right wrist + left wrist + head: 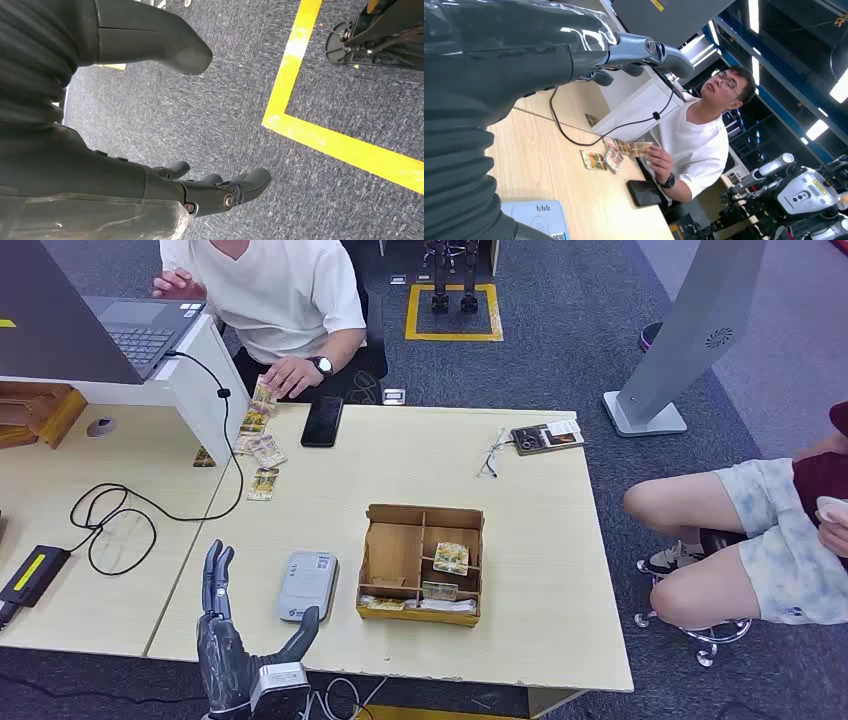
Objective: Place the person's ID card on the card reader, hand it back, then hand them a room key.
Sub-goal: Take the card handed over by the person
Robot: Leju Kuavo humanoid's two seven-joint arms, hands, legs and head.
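The left hand point(232, 635) stood raised at the bench point(560, 570) edge, fingers spread and empty, likely waiting to receive the ID card. The card reader point(306, 585) lay just beside its thumb. The person's hand point(292, 375), well beyond, touched cards point(262, 397). The right hand point(150, 150) hung released over the floor.

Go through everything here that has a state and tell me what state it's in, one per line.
left hand: open, raised beside the card reader
right hand: open, hanging over the floor
card reader: nothing on it
wooden box: open-topped, cards inside
laptop: lid open
phone: screen dark
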